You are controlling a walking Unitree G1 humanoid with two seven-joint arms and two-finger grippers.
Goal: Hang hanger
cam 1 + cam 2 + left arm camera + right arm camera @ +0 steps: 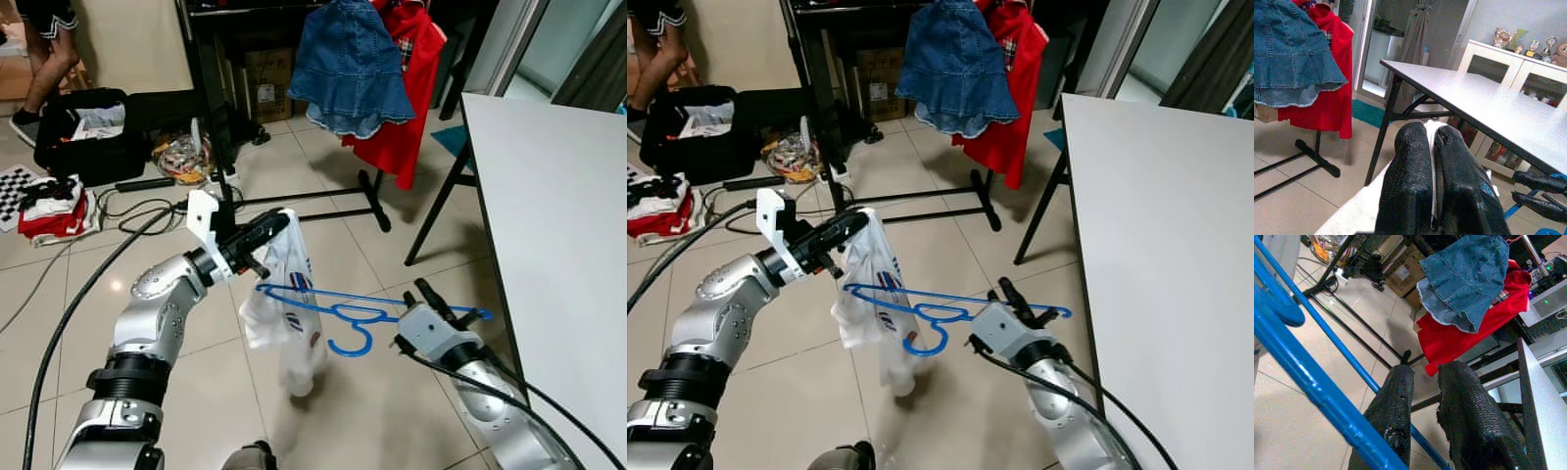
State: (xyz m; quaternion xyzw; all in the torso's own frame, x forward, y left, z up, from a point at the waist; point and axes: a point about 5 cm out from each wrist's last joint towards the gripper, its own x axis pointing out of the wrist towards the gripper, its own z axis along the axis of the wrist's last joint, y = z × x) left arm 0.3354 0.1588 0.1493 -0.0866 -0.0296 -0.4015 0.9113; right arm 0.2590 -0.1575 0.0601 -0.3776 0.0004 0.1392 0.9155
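Hanging from the left gripper (279, 223), a white shirt (284, 313) droops beside the blue hanger (362, 315), whose far end the right gripper (431, 294) pinches, left of the white table (558, 215). In the left wrist view, fingers (1408, 181) press together on white cloth. In the right wrist view, fingers (1393, 416) clamp the hanger's bar (1308, 382), denim skirt (1464, 279) beyond.

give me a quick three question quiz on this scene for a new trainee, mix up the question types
1. True or false: the blue hanger already hangs on the rack.
2. What does the left hand pinch? A) white garment B) denim skirt C) cable
3. Fill in: the right hand grips the hanger's ____ end, nearest the white table.

Key: 1 false, it is held over the floor. 2 A, the white garment. 3 right.
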